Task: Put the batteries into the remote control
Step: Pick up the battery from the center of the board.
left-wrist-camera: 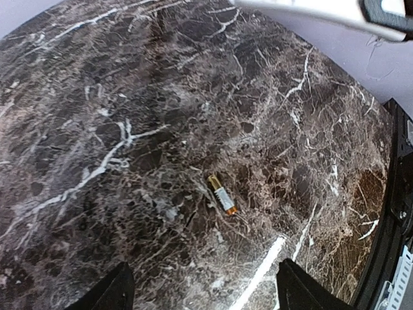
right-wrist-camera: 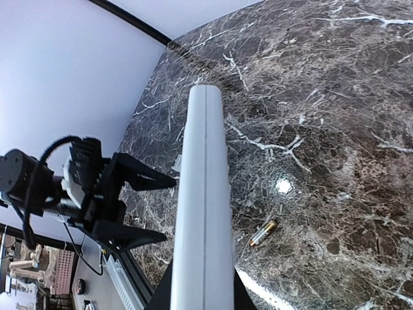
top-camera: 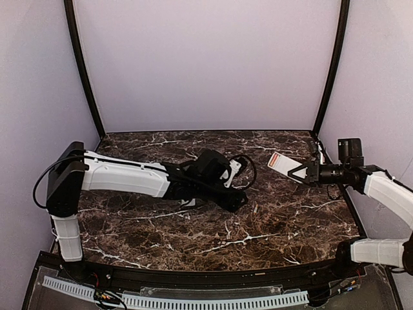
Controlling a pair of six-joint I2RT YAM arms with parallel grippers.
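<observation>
Lavender walls (top-camera: 206, 64) close off 3 sides of a dark brown marble worktop (top-camera: 161, 248) veined with white.

The left arm reaches from the left edge toward the middle of the worktop. Its left end effector (right-wrist-camera: 164, 210) hangs above the marble with its jaws spread wide and nothing between them. In the left wrist view the 2 black tips sit at the bottom corners of the picture with bare stone between them.

1 battery (left-wrist-camera: 222, 194) lies flat on the marble near the middle of the worktop, in that view just ahead of the spread jaws and touching neither. It is a slim cylinder with a silvery body and gold-orange ends. The right wrist view shows it too, alone on the stone, close beside the remote's long edge in the picture. From above I can make it out just beyond the left end effector.

The right end effector (top-camera: 302, 172) is up beside the right edge of the worktop, toward the far right corner. It pinches 1 end of the remote control (right-wrist-camera: 203, 206), which is held clear of the marble and reaches out toward the left arm. Its plain white side faces the right wrist camera. A small red label (top-camera: 276, 159) marks its free end.
</observation>
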